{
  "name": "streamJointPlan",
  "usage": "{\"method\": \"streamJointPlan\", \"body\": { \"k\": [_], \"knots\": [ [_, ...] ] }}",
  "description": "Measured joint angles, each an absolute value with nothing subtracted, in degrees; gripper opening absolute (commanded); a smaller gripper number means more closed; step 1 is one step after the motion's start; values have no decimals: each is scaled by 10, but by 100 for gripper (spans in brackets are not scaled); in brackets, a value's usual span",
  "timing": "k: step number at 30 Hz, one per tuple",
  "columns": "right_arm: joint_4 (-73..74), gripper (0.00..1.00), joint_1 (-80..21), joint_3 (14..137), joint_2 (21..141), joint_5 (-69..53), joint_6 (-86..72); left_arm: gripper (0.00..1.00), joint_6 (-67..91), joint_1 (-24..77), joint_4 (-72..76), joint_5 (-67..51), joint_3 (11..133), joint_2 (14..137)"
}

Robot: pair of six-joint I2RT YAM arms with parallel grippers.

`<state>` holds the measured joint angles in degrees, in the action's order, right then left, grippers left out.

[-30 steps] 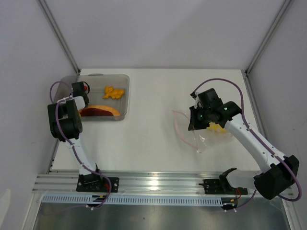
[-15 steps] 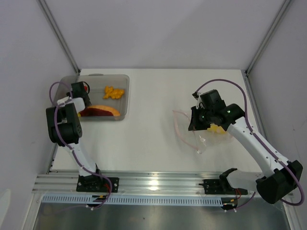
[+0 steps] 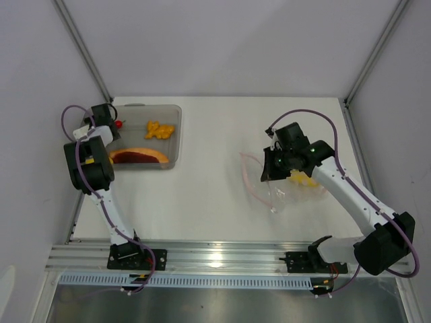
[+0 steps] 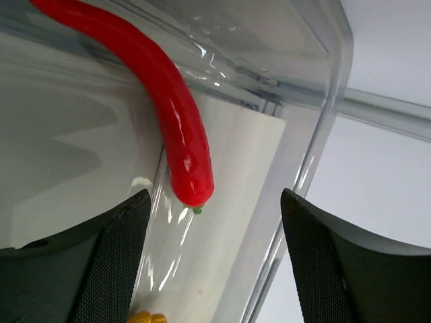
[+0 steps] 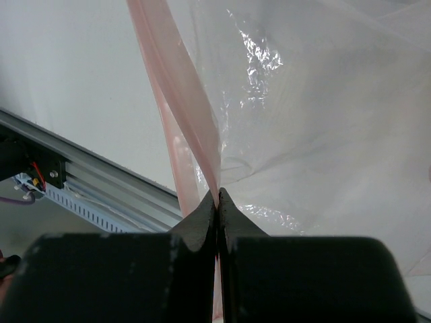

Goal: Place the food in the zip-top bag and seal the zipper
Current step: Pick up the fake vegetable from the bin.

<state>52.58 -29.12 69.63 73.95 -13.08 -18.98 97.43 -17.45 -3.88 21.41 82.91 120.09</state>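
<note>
My left gripper (image 4: 214, 203) is open at the tray's far left end (image 3: 101, 122), its fingers apart on either side of the tip of the red chili (image 4: 168, 101), not touching it. The chili (image 3: 118, 124) lies in the grey tray (image 3: 176, 138) with orange bits (image 3: 159, 129) and an orange-red slice (image 3: 139, 156). A yellow piece (image 4: 145, 316) shows at the bottom edge of the left wrist view. My right gripper (image 5: 217, 195) is shut on the pink zipper (image 5: 175, 87) of the clear zip-top bag (image 5: 303, 121). In the top view that gripper (image 3: 269, 168) holds the bag's mouth, and yellow pieces (image 3: 301, 179) lie inside the bag (image 3: 281, 195).
The tray's clear wall (image 4: 323, 121) curves close to my left gripper's right finger. An aluminium rail (image 3: 215, 259) runs along the near table edge. White enclosure walls stand at the back and on both sides.
My left gripper has gone from shut to open and shifted toward the tray's back-left corner. My right gripper has drawn the bag's mouth slightly left, still shut.
</note>
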Motion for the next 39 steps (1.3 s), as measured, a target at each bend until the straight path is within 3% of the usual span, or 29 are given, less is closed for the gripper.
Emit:
{"method": "streamJointPlan", "body": {
  "k": [26, 39],
  "knots": [
    [515, 0, -264, 698, 767, -151, -183, 71, 1020, -177, -115, 235, 948, 1297],
    [515, 0, -264, 703, 767, -150, -183, 59, 1005, -182, -129, 255, 976, 1316]
  ]
}}
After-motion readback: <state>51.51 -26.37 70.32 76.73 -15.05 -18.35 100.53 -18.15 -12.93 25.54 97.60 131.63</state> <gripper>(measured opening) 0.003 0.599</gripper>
